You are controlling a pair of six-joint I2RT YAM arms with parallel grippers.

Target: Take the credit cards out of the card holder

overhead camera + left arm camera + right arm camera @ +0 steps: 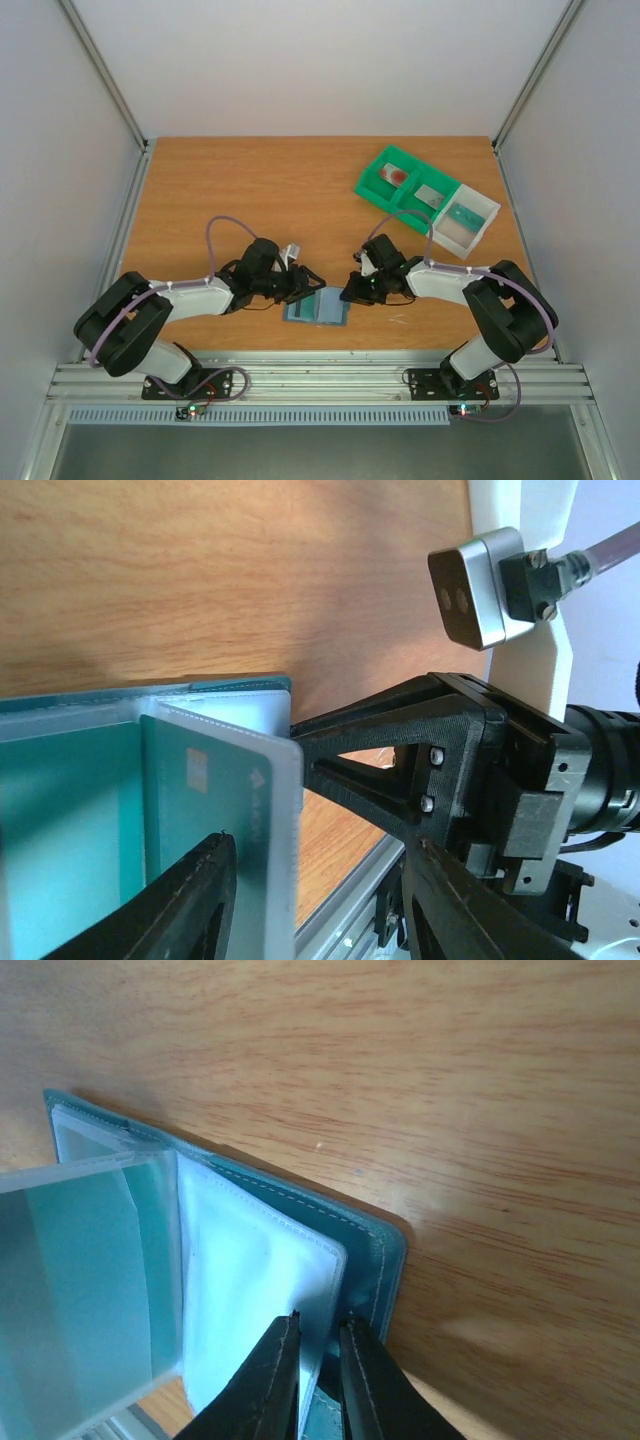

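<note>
We see the card holder (pixel 316 307) lying open flat, long axis left-right, near the wooden table's (pixel 240 190) front edge between the arms, teal card (pixel 215 810) in its sleeve. Left gripper (pixel 320 900) fingers spread astride that card; right gripper (pixel 320 1350) pinches the holder's pocket edge. Plain white walls (pixel 320 60) around.

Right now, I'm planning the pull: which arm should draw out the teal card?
Left. The left gripper stands open at the teal card in its sleeve; the right gripper pinches the card holder at its edge.
</note>
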